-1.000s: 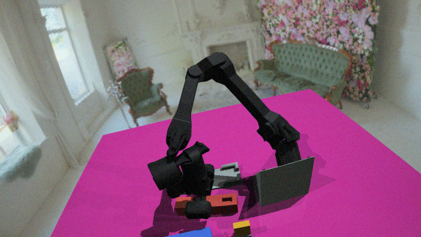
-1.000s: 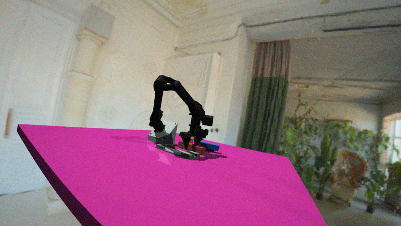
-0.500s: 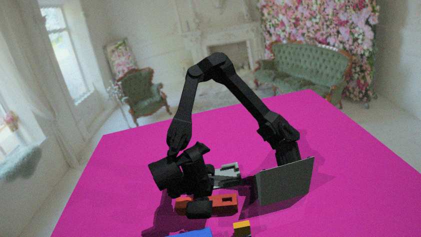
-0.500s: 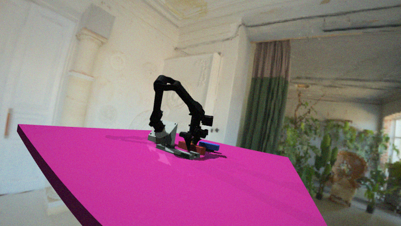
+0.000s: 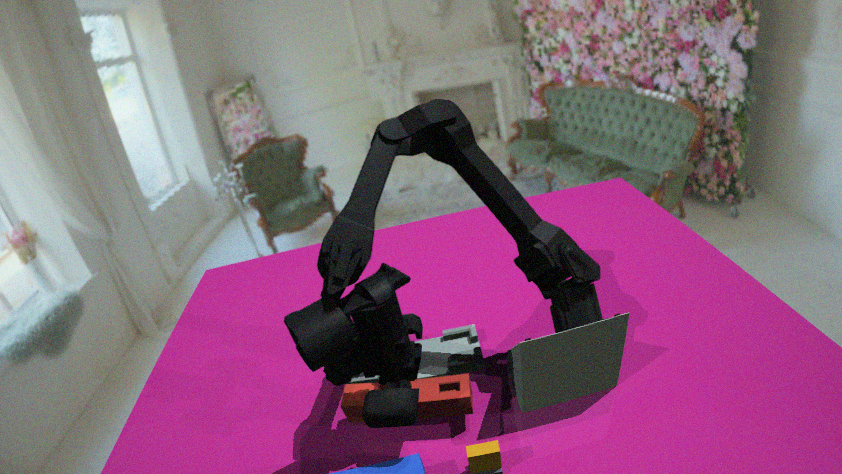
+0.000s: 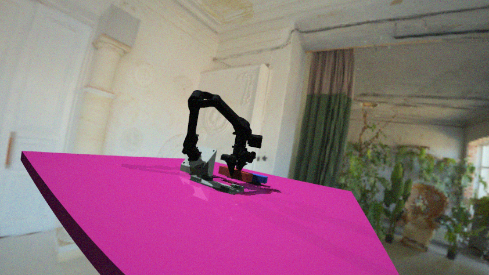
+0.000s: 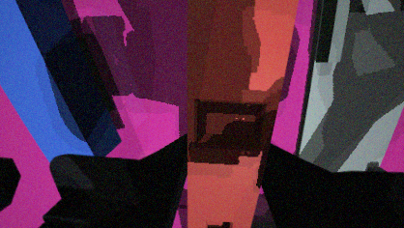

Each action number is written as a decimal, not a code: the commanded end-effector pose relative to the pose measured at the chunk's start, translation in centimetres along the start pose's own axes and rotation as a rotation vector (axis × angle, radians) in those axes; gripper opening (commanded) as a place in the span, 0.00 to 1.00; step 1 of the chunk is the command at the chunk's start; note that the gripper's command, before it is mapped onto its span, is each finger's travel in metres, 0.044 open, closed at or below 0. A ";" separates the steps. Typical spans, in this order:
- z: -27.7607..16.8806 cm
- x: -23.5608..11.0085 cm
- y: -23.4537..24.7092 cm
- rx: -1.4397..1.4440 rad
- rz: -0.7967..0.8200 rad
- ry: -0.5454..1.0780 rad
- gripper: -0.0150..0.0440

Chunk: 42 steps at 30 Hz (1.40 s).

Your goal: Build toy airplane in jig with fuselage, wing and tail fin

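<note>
The orange-red fuselage (image 5: 450, 402) (image 6: 244, 176) (image 7: 222, 193) is held a little above the magenta table (image 5: 677, 294), just in front of the grey jig cradle (image 5: 450, 347) (image 6: 219, 184) (image 7: 348, 97). A rectangular socket shows on its top. My gripper (image 5: 390, 393) (image 6: 234, 169) (image 7: 221, 139) is a little above table level and shut on the fuselage, one finger on each long side near the socket. The blue wing (image 5: 388, 465) (image 6: 259, 177) (image 7: 24, 72) lies flat beside it. The yellow tail fin (image 5: 483, 454) stands near the table's front edge.
A grey slanted panel (image 5: 568, 368) (image 6: 201, 163) stands at the arm's base, right of the jig. The cradle is empty.
</note>
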<state>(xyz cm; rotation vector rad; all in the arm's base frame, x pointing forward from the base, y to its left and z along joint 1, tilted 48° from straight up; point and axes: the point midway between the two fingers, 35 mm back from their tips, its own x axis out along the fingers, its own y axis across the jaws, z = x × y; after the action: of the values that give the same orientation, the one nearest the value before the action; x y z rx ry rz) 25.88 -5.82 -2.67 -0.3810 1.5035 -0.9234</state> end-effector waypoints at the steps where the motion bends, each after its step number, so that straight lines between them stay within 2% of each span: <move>1: 0.4 -1.5 0.2 0.010 0.014 -0.011 0.25; 28: -0.3 -9.8 -0.2 0.011 0.007 -0.008 0.25; 42: 0.5 -8.6 -2.9 -0.026 0.020 -0.009 0.25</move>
<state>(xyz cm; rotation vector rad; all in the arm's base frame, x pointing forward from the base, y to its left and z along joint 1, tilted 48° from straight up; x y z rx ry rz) 27.09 -1.00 4.85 -0.3784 1.5142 -0.9014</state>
